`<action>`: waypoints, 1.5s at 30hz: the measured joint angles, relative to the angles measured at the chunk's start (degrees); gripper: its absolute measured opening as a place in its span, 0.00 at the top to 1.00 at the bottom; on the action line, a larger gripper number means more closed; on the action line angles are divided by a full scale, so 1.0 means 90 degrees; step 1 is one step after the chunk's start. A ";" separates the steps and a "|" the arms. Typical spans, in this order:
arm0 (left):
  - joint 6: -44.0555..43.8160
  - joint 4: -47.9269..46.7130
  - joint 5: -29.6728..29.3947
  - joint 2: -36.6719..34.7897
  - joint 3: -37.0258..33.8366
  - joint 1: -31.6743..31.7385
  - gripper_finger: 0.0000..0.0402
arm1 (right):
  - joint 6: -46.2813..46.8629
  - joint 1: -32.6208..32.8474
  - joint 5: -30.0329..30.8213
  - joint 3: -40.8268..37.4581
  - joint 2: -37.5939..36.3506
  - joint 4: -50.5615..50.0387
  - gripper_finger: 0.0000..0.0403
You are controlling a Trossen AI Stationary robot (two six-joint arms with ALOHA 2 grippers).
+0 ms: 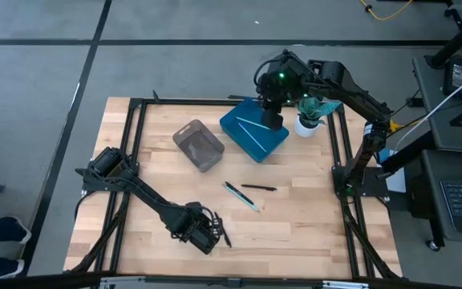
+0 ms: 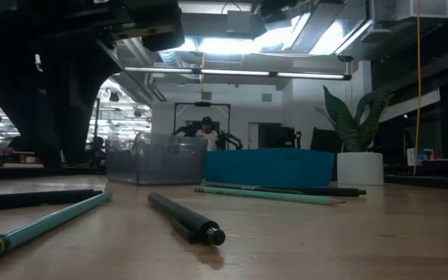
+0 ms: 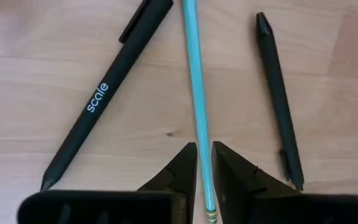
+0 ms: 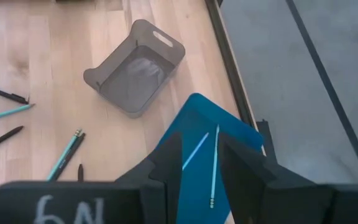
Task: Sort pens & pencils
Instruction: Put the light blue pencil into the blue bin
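A light blue pencil lies between the black fingers of the left gripper, flanked by two black pens, one lettered "scale" in pale blue; beyond the right gripper's jaws, a teal tray and smoky grey bin.
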 joint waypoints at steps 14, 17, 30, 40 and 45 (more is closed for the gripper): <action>-0.0204 0.0184 -0.0265 0.0002 -0.0058 0.0005 0.89 | -0.0032 -0.0011 0.0000 0.0000 0.0000 0.0002 0.74; -0.0340 0.0590 -0.0244 0.0003 -0.0286 0.0002 0.89 | -0.0037 -0.0011 0.0001 0.0000 0.0000 0.0002 0.74; 0.0014 0.1028 0.0065 0.0007 -0.0384 0.0007 0.89 | -0.0068 -0.0011 0.0002 0.0000 0.0000 0.0017 0.74; -0.0016 0.0967 0.0110 0.0007 -0.0197 0.0005 0.89 | -0.0185 -0.0011 0.0002 0.0000 0.0002 0.0017 0.74; 0.0612 0.1375 0.0799 0.0007 -0.0115 0.0007 0.89 | -0.0212 -0.0011 0.0002 0.0000 0.0001 0.0017 0.74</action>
